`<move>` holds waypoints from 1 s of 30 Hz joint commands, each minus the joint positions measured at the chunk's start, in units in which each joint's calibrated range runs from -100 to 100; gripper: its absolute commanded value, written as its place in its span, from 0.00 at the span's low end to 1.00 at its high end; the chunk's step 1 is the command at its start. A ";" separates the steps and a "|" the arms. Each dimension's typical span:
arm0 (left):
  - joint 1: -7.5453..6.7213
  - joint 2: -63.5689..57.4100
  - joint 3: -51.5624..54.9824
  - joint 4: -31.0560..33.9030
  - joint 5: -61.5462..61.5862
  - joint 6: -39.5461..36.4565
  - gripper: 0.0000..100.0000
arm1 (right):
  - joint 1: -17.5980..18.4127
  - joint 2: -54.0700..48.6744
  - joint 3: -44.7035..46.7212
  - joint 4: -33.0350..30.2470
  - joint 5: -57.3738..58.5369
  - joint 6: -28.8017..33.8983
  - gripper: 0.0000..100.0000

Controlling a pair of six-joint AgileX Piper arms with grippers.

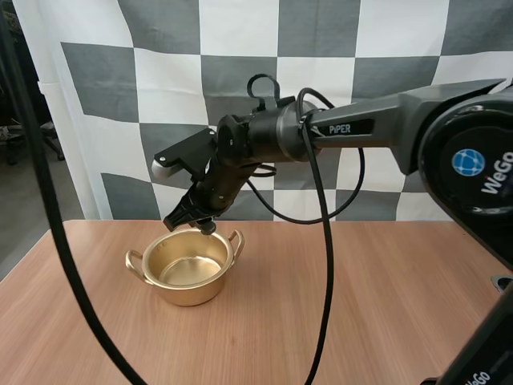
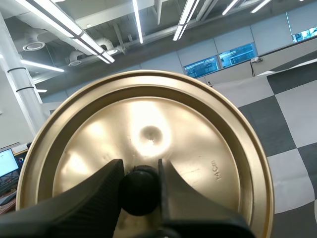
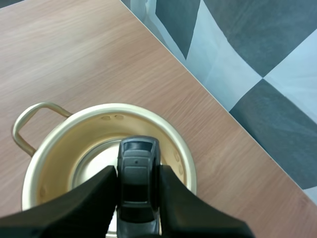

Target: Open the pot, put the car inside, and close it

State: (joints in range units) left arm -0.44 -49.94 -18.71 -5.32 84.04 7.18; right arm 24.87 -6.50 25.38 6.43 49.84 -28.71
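The step in hand is the drop: the pot (image 1: 192, 293) stands open on the table (image 1: 385, 297), toward 9 o'clock of the table's middle, its handles at about 9 and 2 o'clock. The right gripper (image 1: 202, 223) hangs just above the rim at roughly 1 o'clock of the mouth. From the right wrist, its fingers are clamped on the flanks of a small dark car (image 3: 137, 153), nose pointing across the opening, with the bare pot floor showing beneath it. The car looks to be over the mouth but nearer the rim than the centre, so the safest move, as I judge it, is to shift a little toward 7 o'clock. Then lower it until the car is well inside the wall and only then part the fingers. Let go high or off-centre and the car could clip the rim, bounce out, or roll off on its wheels. The fingers should open just enough to free the car, since a wide spread may strike the thin wall and nudge the light pot. The left gripper (image 2: 140, 166) is pinched on the black knob (image 2: 139, 191) of the lid (image 2: 198, 148), held up clear of the table, ready for closing once the right arm is away.
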 commanded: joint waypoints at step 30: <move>0.06 0.01 0.05 -0.78 2.73 -0.06 0.00 | 2.50 18.23 -1.04 -2.16 -7.71 0.01 0.00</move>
State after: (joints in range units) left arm -0.44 -49.94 -18.71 -6.10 86.68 7.18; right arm 27.34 11.53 24.39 4.36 42.51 -28.71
